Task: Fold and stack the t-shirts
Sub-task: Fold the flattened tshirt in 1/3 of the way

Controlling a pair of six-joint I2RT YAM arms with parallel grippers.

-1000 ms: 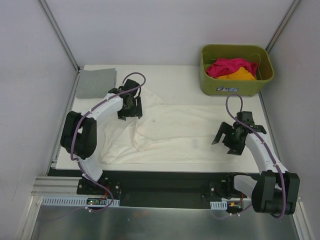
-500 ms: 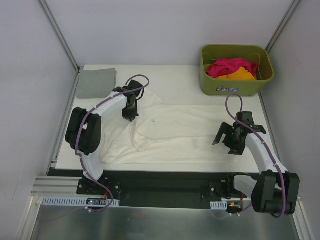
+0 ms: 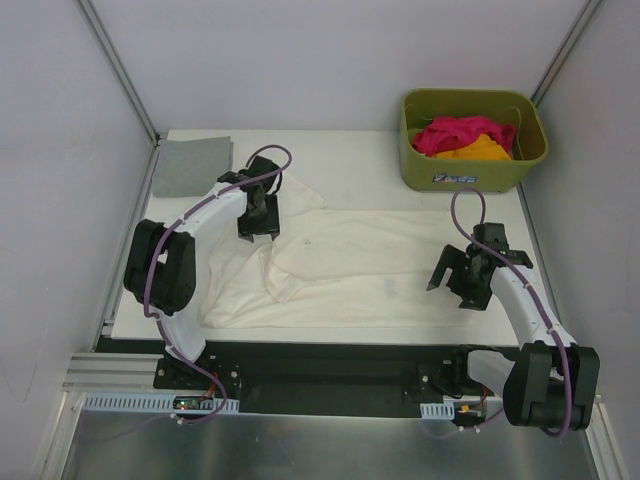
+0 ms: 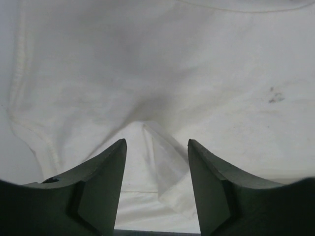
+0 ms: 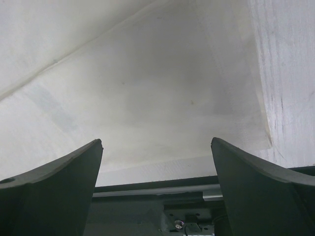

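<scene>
Now, cream t-shirt (image 3: 360, 270): spread wide, rumpled, raised crease at ten o'clock.
Left hand (image 4: 156, 142): released, straddling that crease.
Right hand (image 5: 156, 140): released.

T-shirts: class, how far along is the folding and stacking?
Done: the grey t-shirt lies folded at the far-left corner of the table. In hand: the cream-white t-shirt is spread out, rumpled on its left; the left gripper hovers there, jaws apart, and the right gripper is open over its right edge. Left: the magenta-pink t-shirt and orange t-shirt sit in the basket.
</scene>
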